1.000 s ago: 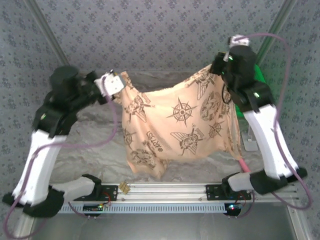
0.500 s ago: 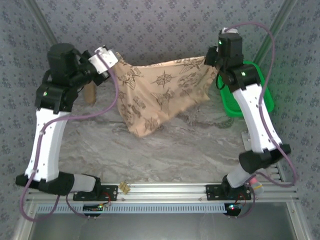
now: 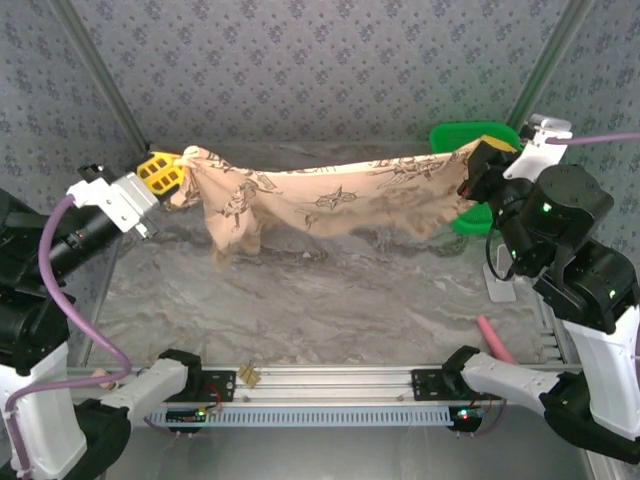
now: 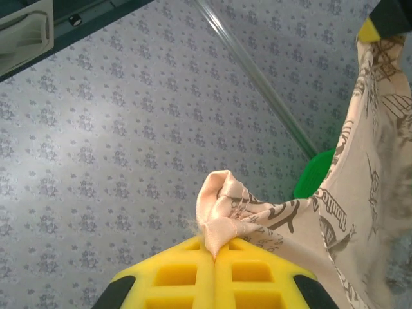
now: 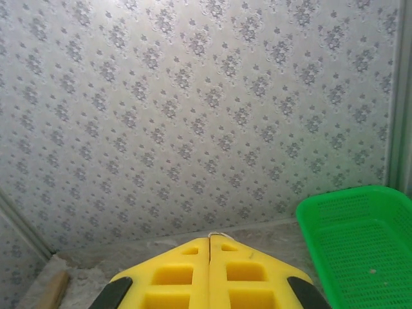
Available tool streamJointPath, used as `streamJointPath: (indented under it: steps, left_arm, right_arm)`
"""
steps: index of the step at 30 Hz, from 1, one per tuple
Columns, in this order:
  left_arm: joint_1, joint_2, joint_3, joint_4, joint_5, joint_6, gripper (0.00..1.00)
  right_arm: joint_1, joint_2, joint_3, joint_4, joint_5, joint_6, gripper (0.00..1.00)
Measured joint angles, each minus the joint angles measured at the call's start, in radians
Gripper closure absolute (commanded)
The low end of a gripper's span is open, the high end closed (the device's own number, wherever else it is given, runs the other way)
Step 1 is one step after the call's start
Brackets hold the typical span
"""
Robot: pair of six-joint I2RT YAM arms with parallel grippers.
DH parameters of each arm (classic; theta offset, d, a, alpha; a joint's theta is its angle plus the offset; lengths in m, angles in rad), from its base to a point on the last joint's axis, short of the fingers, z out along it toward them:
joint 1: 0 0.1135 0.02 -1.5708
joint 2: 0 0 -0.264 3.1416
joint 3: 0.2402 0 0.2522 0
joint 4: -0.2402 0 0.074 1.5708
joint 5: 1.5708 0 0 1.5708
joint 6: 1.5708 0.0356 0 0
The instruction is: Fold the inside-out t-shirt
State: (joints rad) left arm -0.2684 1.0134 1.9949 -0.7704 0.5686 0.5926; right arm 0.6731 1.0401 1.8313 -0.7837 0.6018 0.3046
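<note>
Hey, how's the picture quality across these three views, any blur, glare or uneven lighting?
Top external: even, soft light; the t-shirt print reads clearly. Left wrist: a bright patch washes the wallpaper at left, and the yellow fingers close to the lens look soft. Right wrist: wallpaper brighter toward the top, green basket sharp.

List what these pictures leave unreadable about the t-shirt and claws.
Top view: the t-shirt is bunched, its neck label lost in folds; shirt and right arm half hide the green basket.
Right wrist view: the shut right claw hides its own pinch.
Left wrist view: the right edge cuts the shirt past the left claw.
</note>
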Motion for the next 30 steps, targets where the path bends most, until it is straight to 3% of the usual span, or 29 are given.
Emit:
streamJointPath:
  steps: [4, 6, 13, 15, 16, 17, 20, 24, 27, 30]
  left_arm:
    - [0.001, 0.193, 0.249, -0.12, -0.002, 0.018, 1.0]
    - [0.019, 0.285, 0.305, -0.151, 0.0, 0.039, 1.0]
    - [0.164, 0.58, 0.12, -0.141, 0.089, 0.071, 0.98]
    - [0.181, 0.768, 0.132, -0.137, 0.074, 0.108, 0.83]
    - [0.185, 0.867, 0.158, -0.139, 0.056, 0.124, 0.68]
    - [0.188, 0.984, 0.204, -0.142, 0.032, 0.137, 0.52]
    - [0.19, 1.296, 0.371, -0.13, -0.055, 0.127, 0.44]
    - [0.183, 1.559, 0.537, -0.106, -0.213, 0.008, 0.43]
    - [0.167, 1.56, 0.533, -0.094, -0.318, -0.116, 0.42]
    - [0.133, 1.452, 0.433, -0.055, -0.415, -0.261, 0.43]
  right_arm:
    - [-0.019, 0.13, 0.09, -0.029, 0.035, -0.033, 1.0]
    - [-0.076, 0.216, 0.119, -0.03, 0.029, -0.04, 1.0]
    - [-0.301, 0.565, 0.108, -0.008, -0.08, 0.018, 1.0]
    - [-0.34, 0.711, 0.117, 0.007, -0.122, 0.049, 1.0]
    - [-0.355, 0.79, 0.138, 0.006, -0.142, 0.066, 1.0]
    - [-0.368, 0.874, 0.172, 0.003, -0.159, 0.082, 0.89]
    - [-0.401, 1.154, 0.317, -0.015, -0.194, 0.137, 0.44]
    - [-0.436, 1.363, 0.412, -0.064, -0.273, 0.182, 0.33]
    - [-0.451, 1.348, 0.357, -0.067, -0.321, 0.187, 0.25]
    - [-0.448, 1.227, 0.211, -0.03, -0.349, 0.179, 0.21]
